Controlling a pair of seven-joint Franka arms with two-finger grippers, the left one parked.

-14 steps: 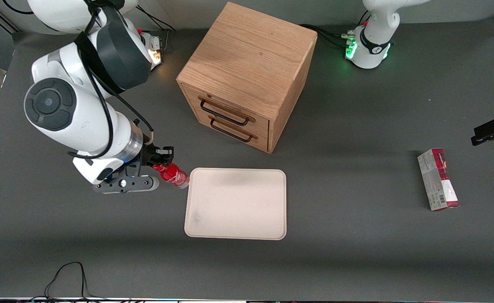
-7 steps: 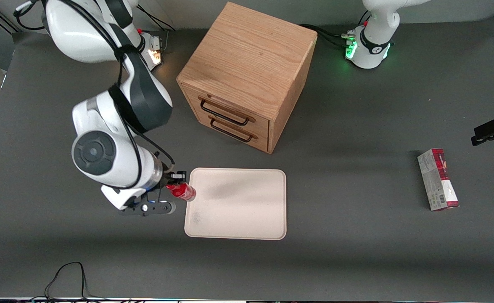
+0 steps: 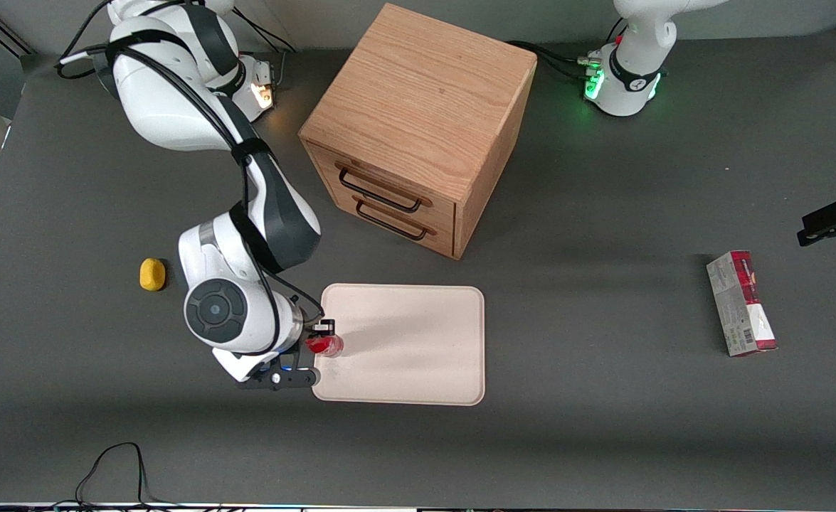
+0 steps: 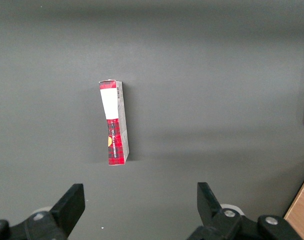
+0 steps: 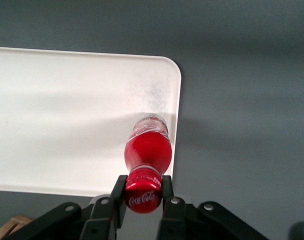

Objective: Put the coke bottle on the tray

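The small red coke bottle [image 3: 326, 346] hangs upright from my gripper [image 3: 320, 337], which is shut on its red cap [image 5: 143, 194]. The bottle's body [image 5: 147, 150] is over the cream tray [image 3: 418, 348], just inside the tray's edge at the working arm's end. In the right wrist view the bottle's base is over the tray [image 5: 67, 125] beside one rounded corner. I cannot tell whether the base touches the tray.
A wooden two-drawer cabinet [image 3: 418, 121] stands farther from the front camera than the tray. A small yellow object [image 3: 151, 274] lies toward the working arm's end. A red-and-grey carton [image 3: 741, 304] lies toward the parked arm's end; it also shows in the left wrist view [image 4: 114, 122].
My gripper has carried the bottle nearer the front camera and sideways, from beside the tray's corner to over its edge. The bottle stayed about upright and was lowered. The yellow object is now uncovered.
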